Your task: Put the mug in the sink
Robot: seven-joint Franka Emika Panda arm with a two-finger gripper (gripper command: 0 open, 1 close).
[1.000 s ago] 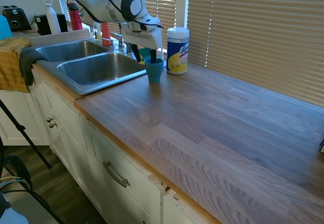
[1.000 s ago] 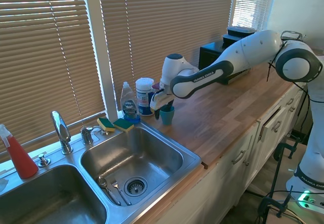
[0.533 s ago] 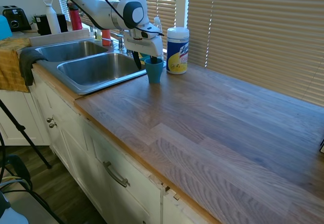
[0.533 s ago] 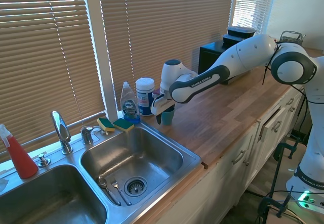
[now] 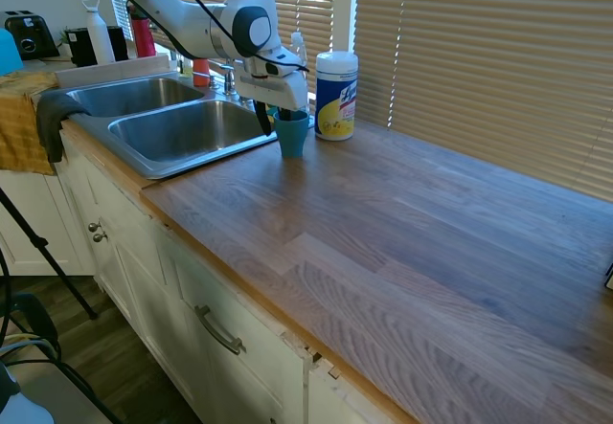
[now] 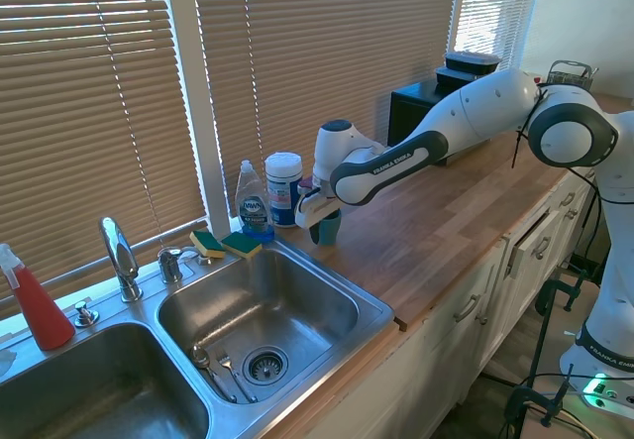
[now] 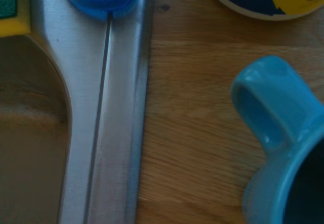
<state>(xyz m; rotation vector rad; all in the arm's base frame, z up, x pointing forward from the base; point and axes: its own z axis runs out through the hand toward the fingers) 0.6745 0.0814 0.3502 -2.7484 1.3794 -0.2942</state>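
The small teal-blue ceramic mug (image 5: 292, 135) stands upright on the wooden surface (image 5: 402, 242), towards its back edge and just beside the rim of the stainless steel double sink (image 5: 192, 127). My gripper (image 5: 273, 118) is down at the mug's sink-side wall with its fingers apart and not yet clamped. One finger is outside the mug, and the other seems to dip inside the rim.

As I see it, the main risk is a thin pinch on one wall. If I bite too shallow or off-centre, the mug could swing or slip as I lift, and a drop onto steel might chip it. The wrist view shows the handle off to one side, so the mug may twist as I close.

Further back, the white yellow-labelled canister (image 5: 336, 96) stands near the mug, and a slanted lift could clip it. The clear soap bottle (image 6: 254, 204) and the green-and-yellow sponges (image 6: 241, 245) sit along the sink's back rim, so I should keep my carry low and forward of them.
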